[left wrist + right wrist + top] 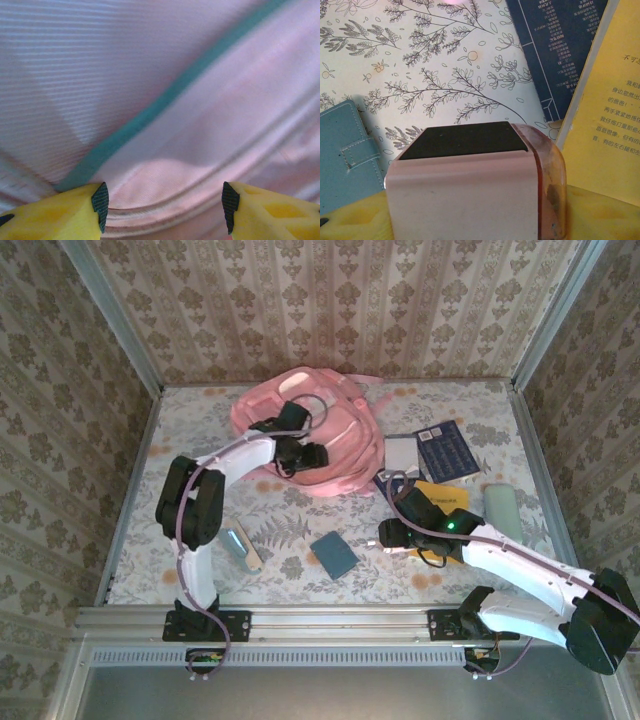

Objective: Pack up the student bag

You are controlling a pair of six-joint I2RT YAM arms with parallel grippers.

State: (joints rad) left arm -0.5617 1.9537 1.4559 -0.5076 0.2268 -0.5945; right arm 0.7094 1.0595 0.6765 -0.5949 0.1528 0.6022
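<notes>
Pink student backpack [312,430] lies at the back centre of the table [290,525].
Left gripper [165,205] is spread against its fabric; right gripper [395,539] pinches a pink, black-topped box [465,195] beside a yellow booklet [612,125].

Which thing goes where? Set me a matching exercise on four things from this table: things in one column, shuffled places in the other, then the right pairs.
Things:
1. student bag
2. teal wallet
3. pink box
4. pale green case

Places:
A. at the right edge of the table
B. between the right jaws
C. at the far side, under the left jaws
D. lying flat, near the middle of the front edge

Pairs: 1-C, 2-D, 3-B, 4-A
</notes>
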